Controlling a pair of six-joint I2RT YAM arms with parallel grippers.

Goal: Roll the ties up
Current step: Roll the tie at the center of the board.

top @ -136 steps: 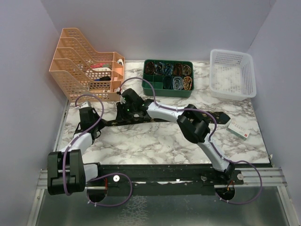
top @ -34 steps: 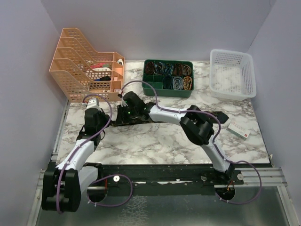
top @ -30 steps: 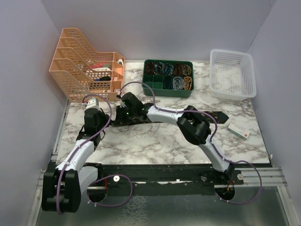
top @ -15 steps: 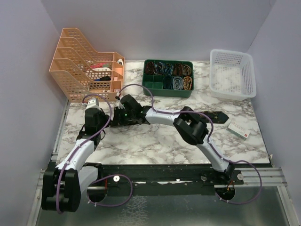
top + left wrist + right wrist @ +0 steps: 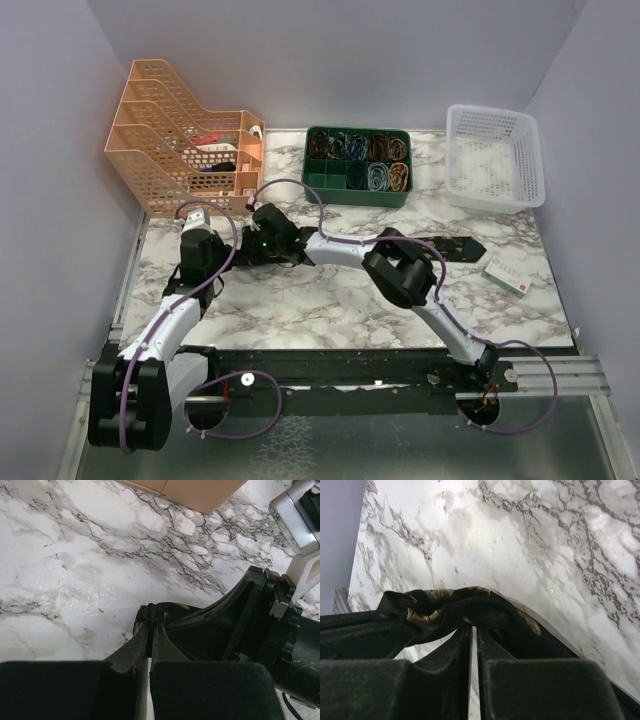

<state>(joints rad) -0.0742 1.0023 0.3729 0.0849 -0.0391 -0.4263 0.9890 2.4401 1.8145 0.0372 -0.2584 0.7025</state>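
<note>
The tie (image 5: 452, 245) is black with tan-gold flecks and lies left to right across the marble, its wide pointed end at the right. Its narrow end is at the left, where both grippers meet. My left gripper (image 5: 232, 256) is shut on the tip of the tie (image 5: 156, 614); in the left wrist view the left gripper (image 5: 151, 626) has its jaws pressed together. My right gripper (image 5: 252, 249) reaches in from the right and is shut on bunched, folded tie fabric (image 5: 485, 605); the right wrist view shows the right gripper (image 5: 475, 629) right beside the left one.
An orange file rack (image 5: 185, 140) stands at the back left. The green tray (image 5: 315, 181) of coiled cables is at the back centre and a white basket (image 5: 493, 155) at the back right. A small box (image 5: 507, 275) lies near the tie's wide end.
The right wrist and elbow have shifted a little to the left, bunching the tie's narrow end toward the left gripper. The left arm has held still over the last second.
</note>
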